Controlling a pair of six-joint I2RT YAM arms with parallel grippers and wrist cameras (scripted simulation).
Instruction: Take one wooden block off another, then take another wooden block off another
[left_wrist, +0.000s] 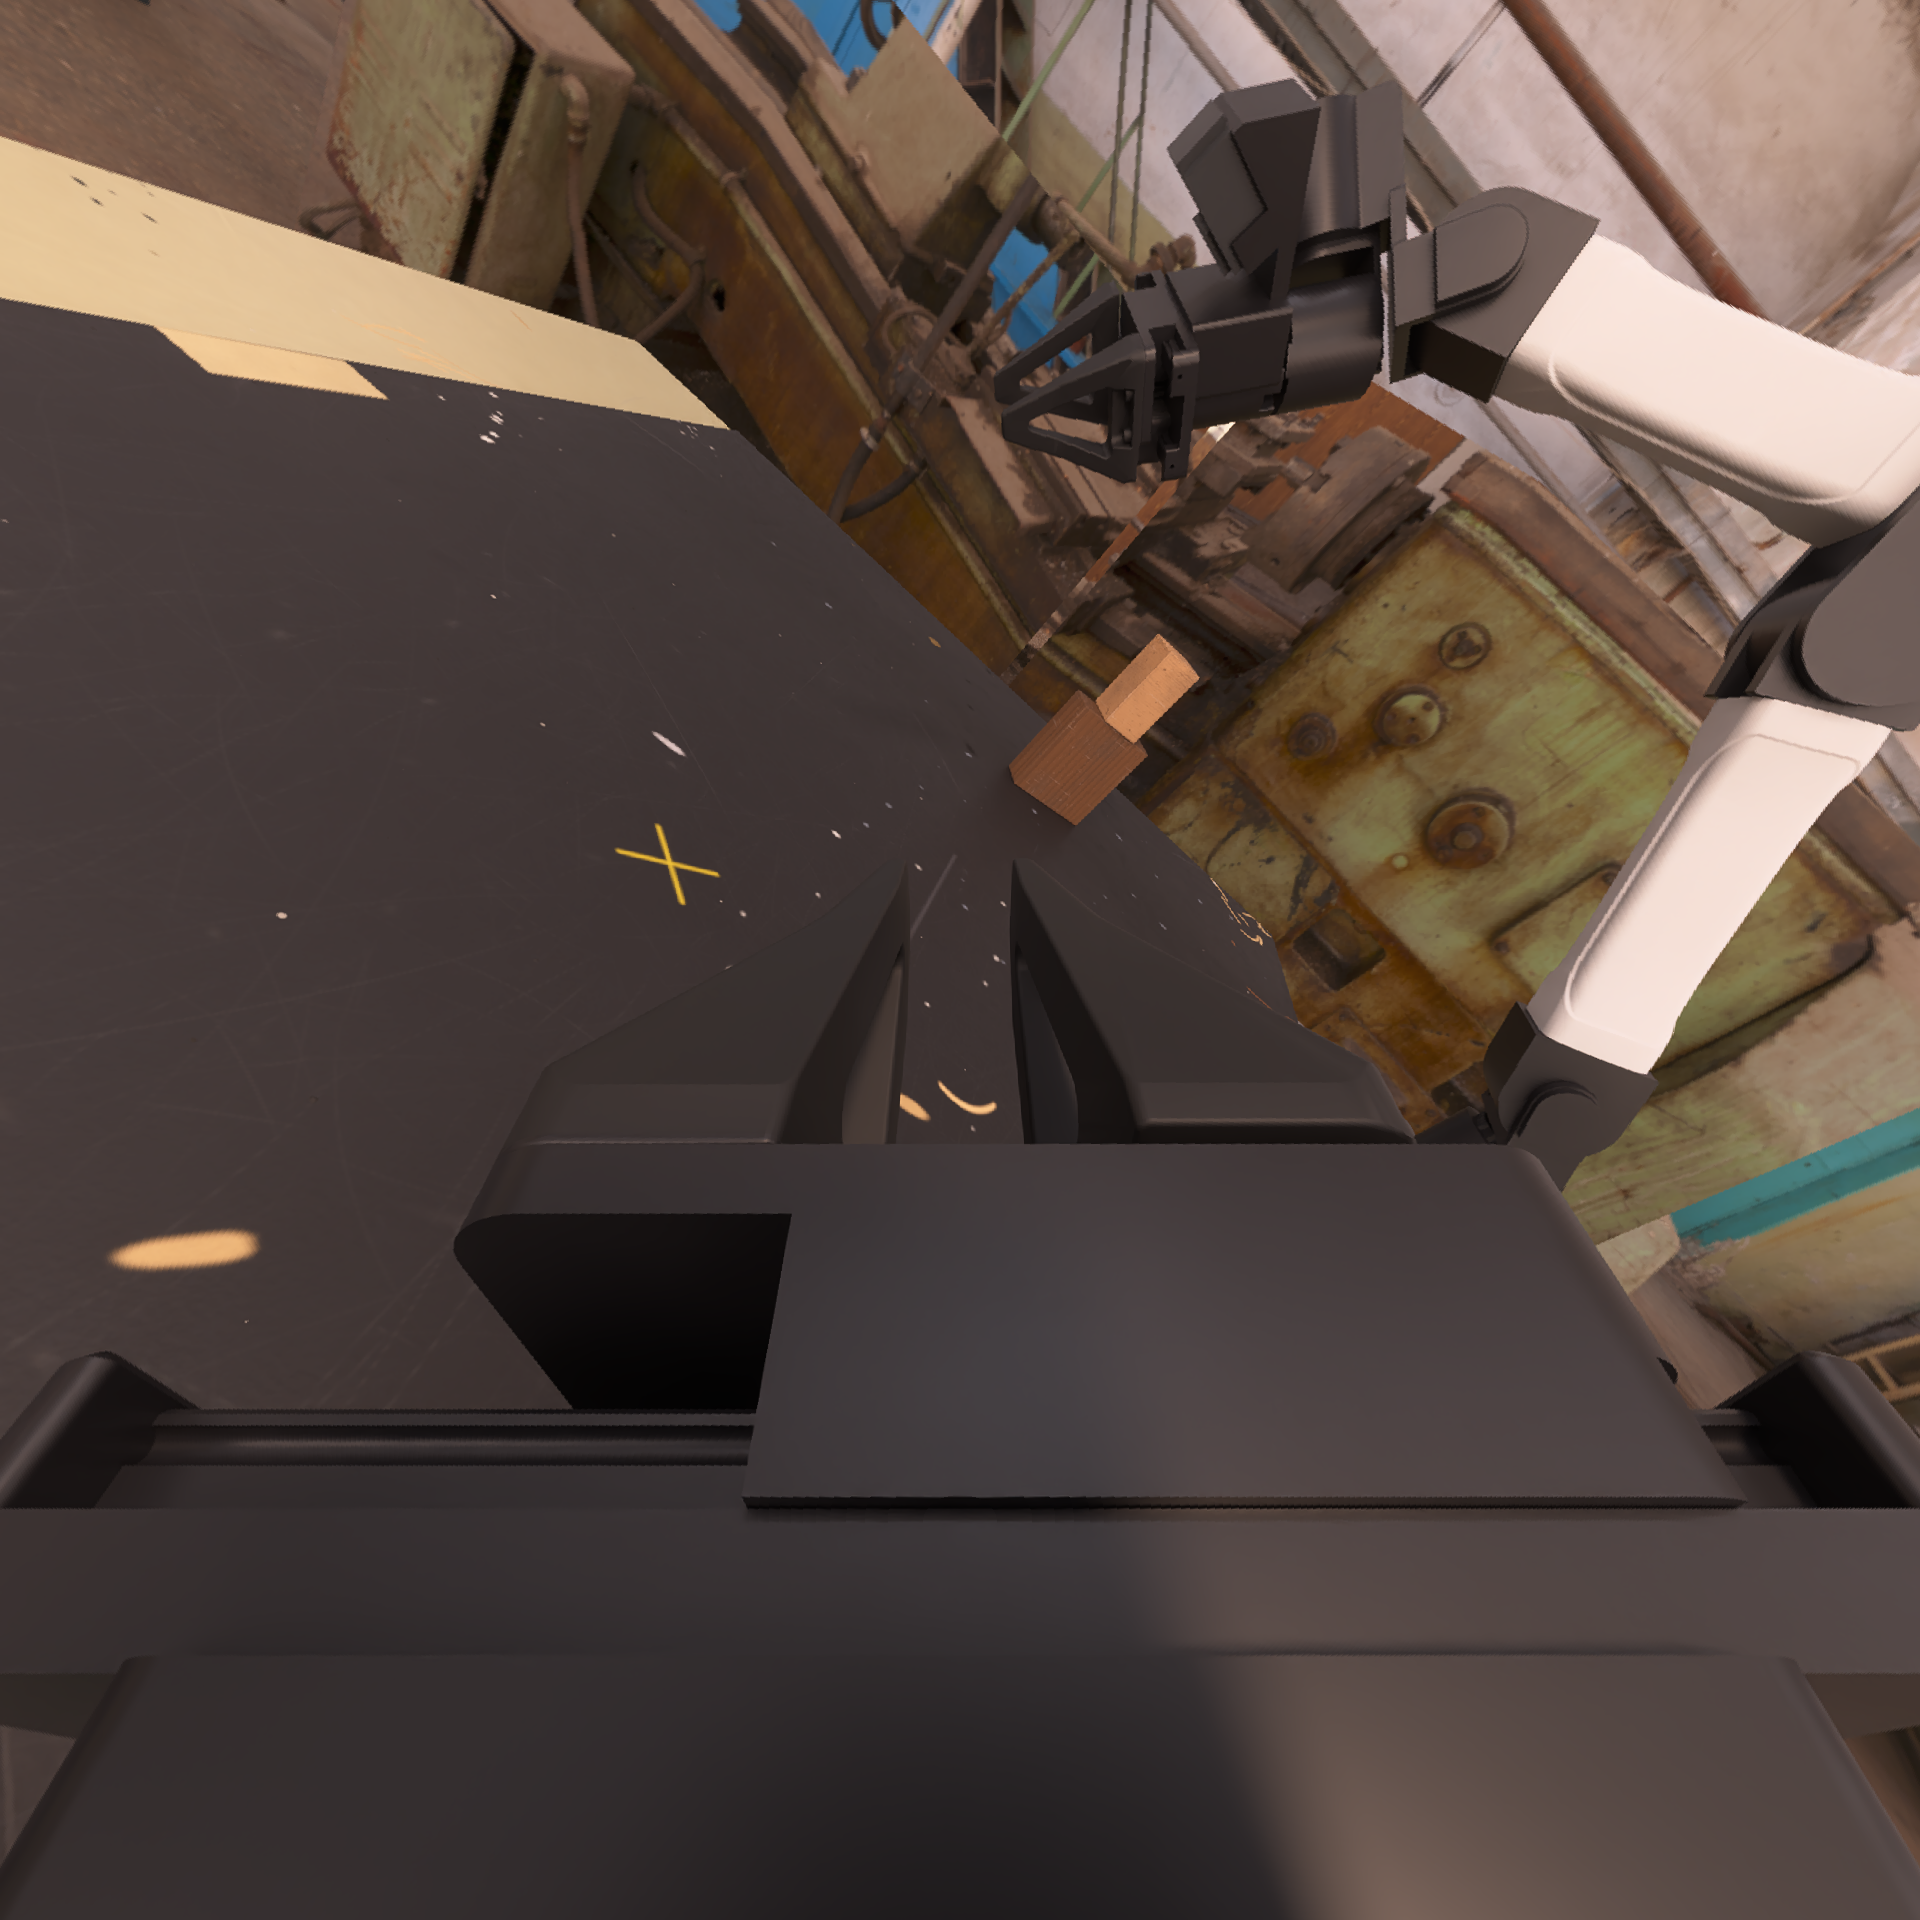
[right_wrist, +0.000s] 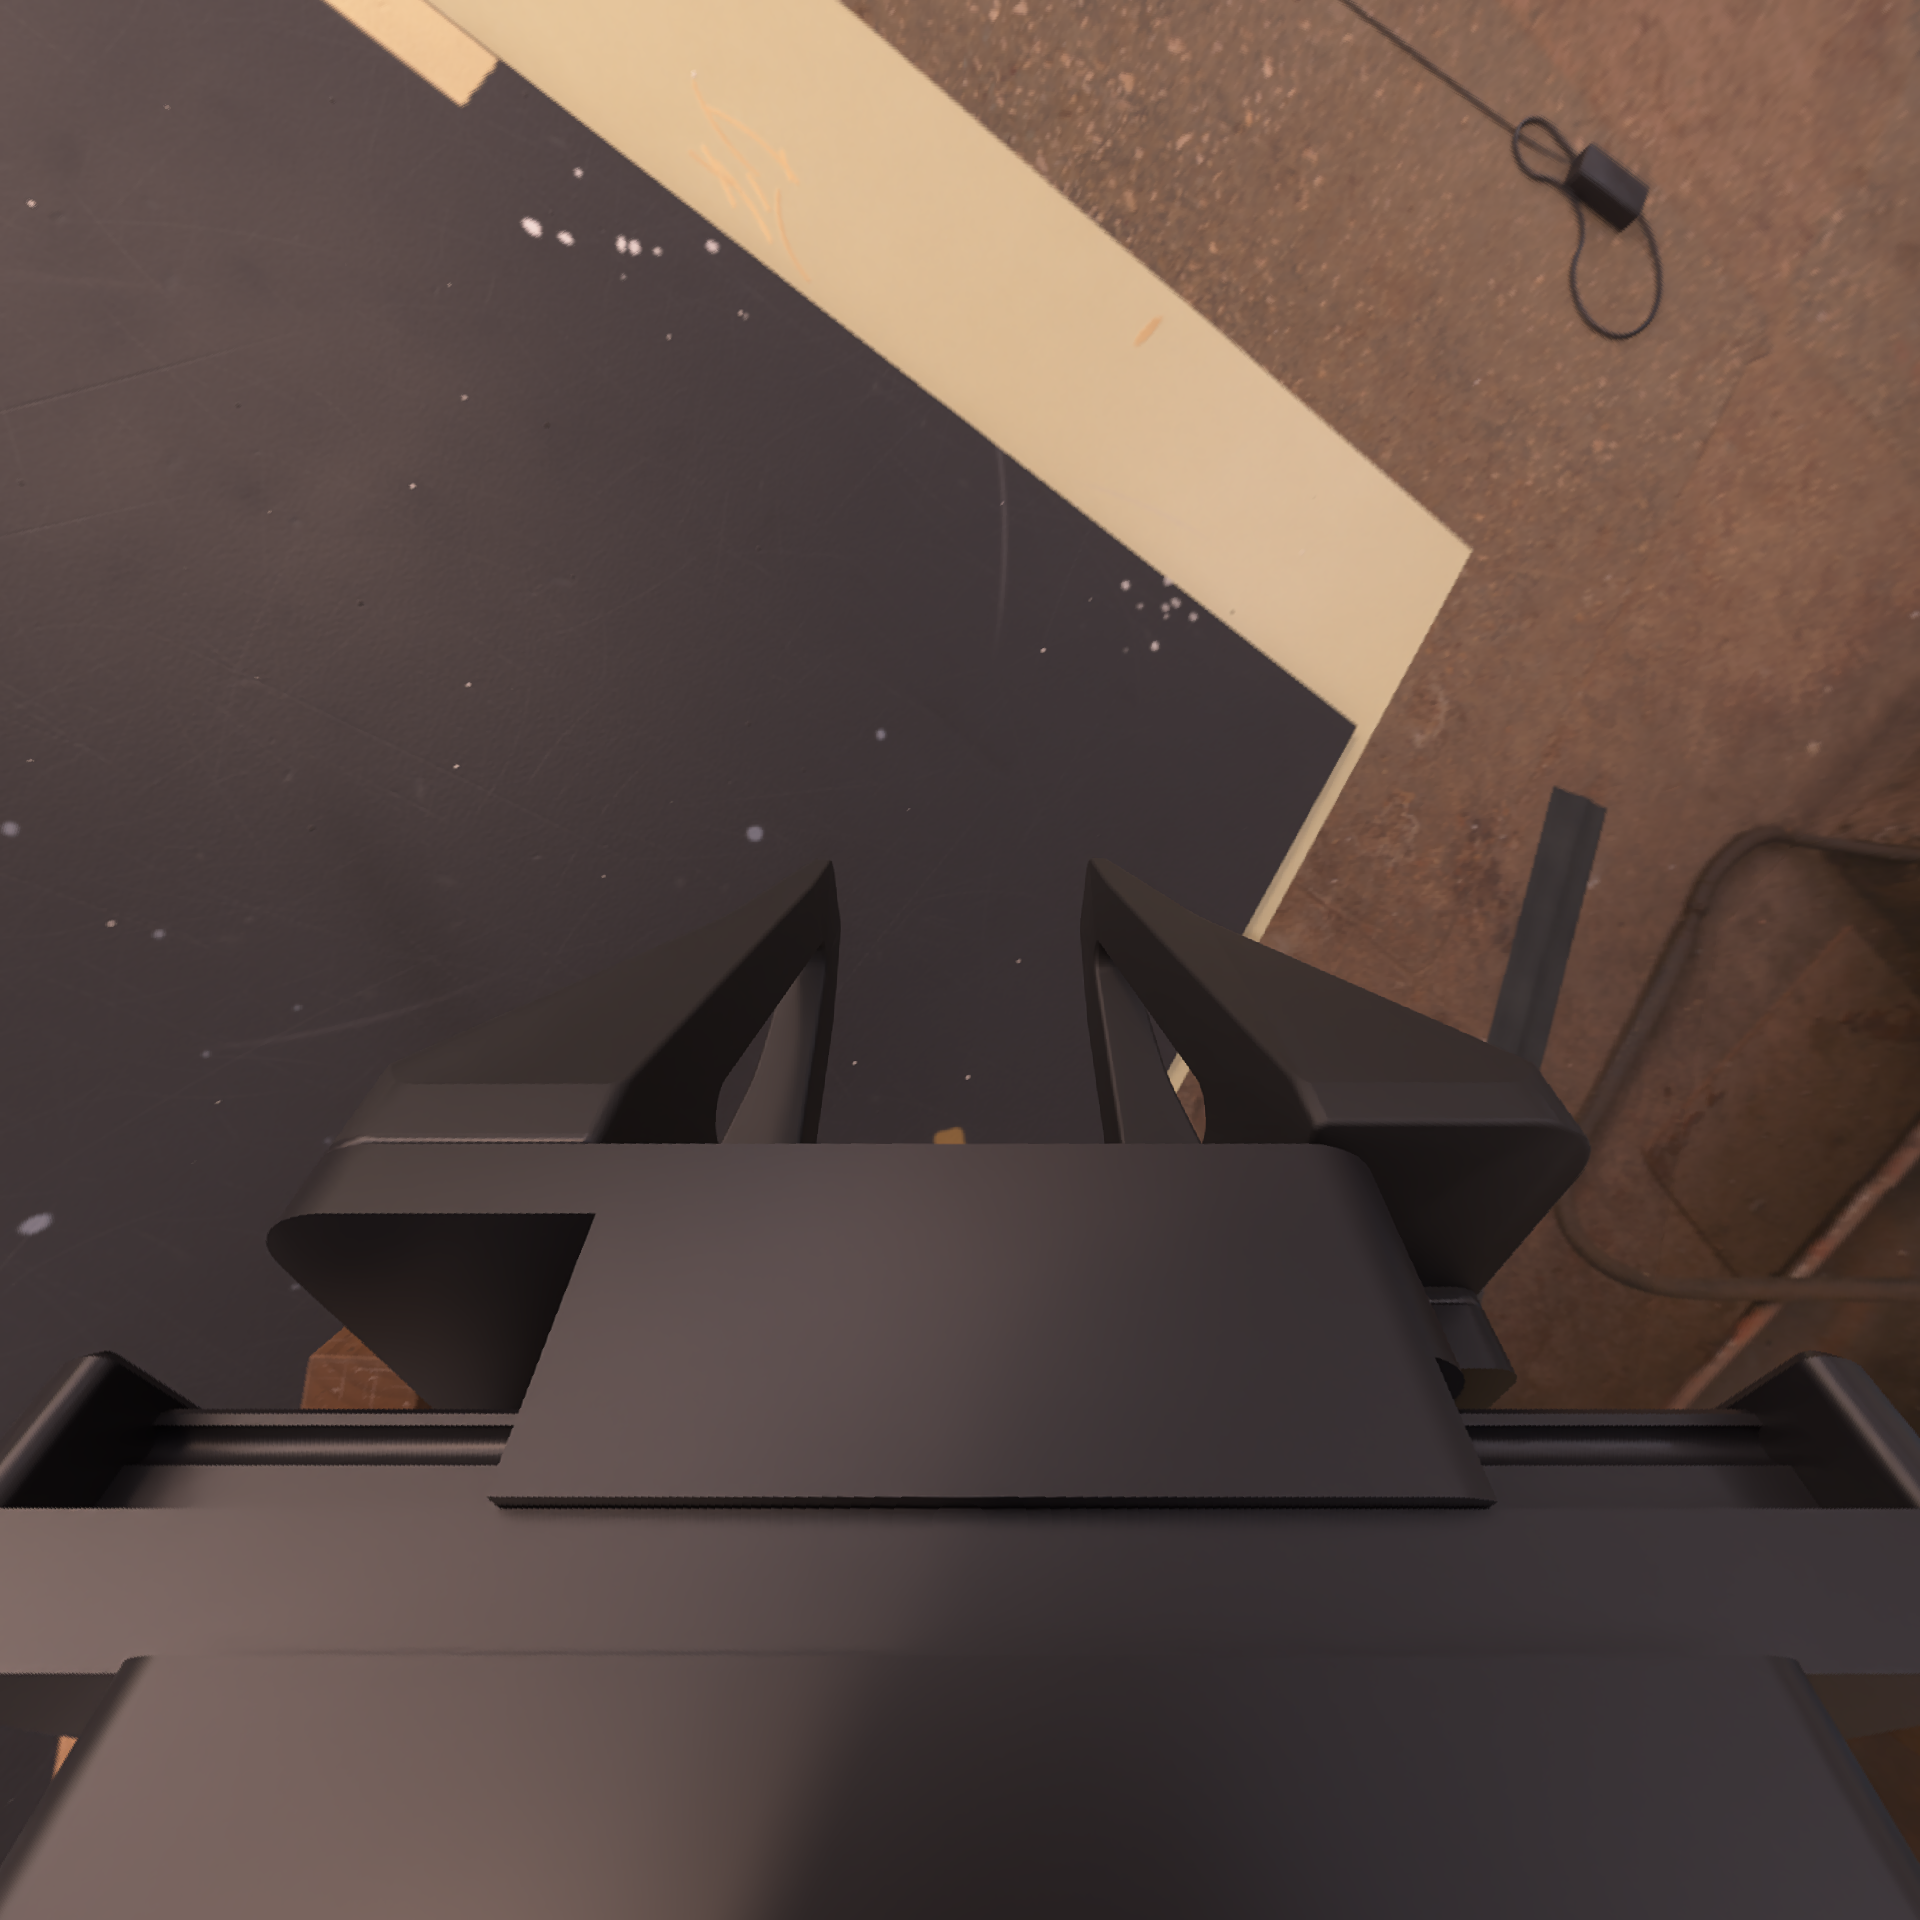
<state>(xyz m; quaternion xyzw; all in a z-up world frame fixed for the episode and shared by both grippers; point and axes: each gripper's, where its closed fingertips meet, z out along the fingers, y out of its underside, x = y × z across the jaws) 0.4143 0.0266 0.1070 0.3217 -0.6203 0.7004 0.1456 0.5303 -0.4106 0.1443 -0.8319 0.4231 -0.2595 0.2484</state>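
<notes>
In the left wrist view a light wooden block (left_wrist: 1151, 688) sits on a darker brown block (left_wrist: 1075, 767), which rests on the dark table (left_wrist: 416, 675) near its far edge. My left gripper (left_wrist: 961, 894) is high above the table, well away from this stack, its jaws narrowly apart and empty. My right gripper (left_wrist: 1006, 407) hovers well above the stack, open and empty. In the right wrist view the right gripper (right_wrist: 956, 904) points down at bare table (right_wrist: 416, 623). A brown wood-like patch (right_wrist: 353, 1382) shows under its body; I cannot tell what it is.
A yellow cross mark (left_wrist: 665, 862) lies on the table left of my left gripper. The table has a pale border (right_wrist: 1039, 343) and ends close behind the stack. The right arm's white links (left_wrist: 1714, 894) rise at the right. Rusty machinery (left_wrist: 1455, 748) stands beyond the table.
</notes>
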